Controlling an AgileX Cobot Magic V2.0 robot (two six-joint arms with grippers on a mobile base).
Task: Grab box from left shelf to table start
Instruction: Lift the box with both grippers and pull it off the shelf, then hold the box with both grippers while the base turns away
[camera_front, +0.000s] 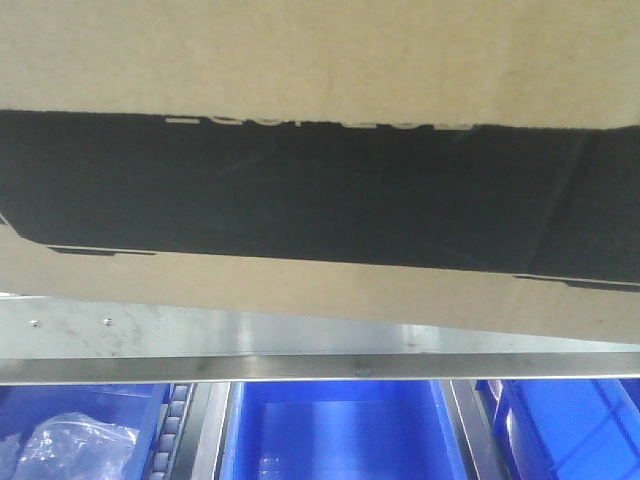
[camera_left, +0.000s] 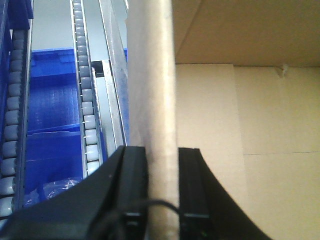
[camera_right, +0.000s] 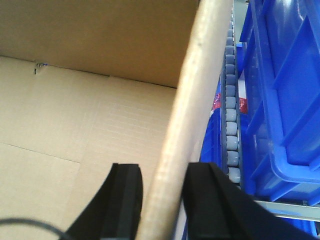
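Front view: the box (camera_front: 300, 60) fills the upper two thirds of the frame. Its brown cardboard face carries a wide black panel, and only the lower edges of the pale lettering show along the panel's top. Just below its bottom edge runs the silvery front rail of the left shelf (camera_front: 250, 335), dotted with small screws. Whether the carton rests on the rail or hangs just above it cannot be told. Under the rail sit blue plastic bins (camera_front: 340, 430). The one at far left holds a crumpled clear plastic bag (camera_front: 70, 445), and a grey roller track (camera_front: 175, 430) runs between the bins.

Left wrist view: the left gripper (camera_left: 162, 190) straddles the top edge of the box's side wall. One black finger (camera_left: 132, 185) is outside the wall and the other is inside, and the jaws are clamped on the cardboard. The open, bare carton interior lies to the right. To the left, close beside the wall, run roller tracks and metal rails, with blue bins beneath them.

Right wrist view: the right gripper (camera_right: 165, 200) pinches the opposite wall the same way, with a finger (camera_right: 202, 200) pressed against each face. A roller track runs just beyond the wall, and tall blue bins crowd the right side. A small red item shows between the wall and the rollers, too hidden to identify.
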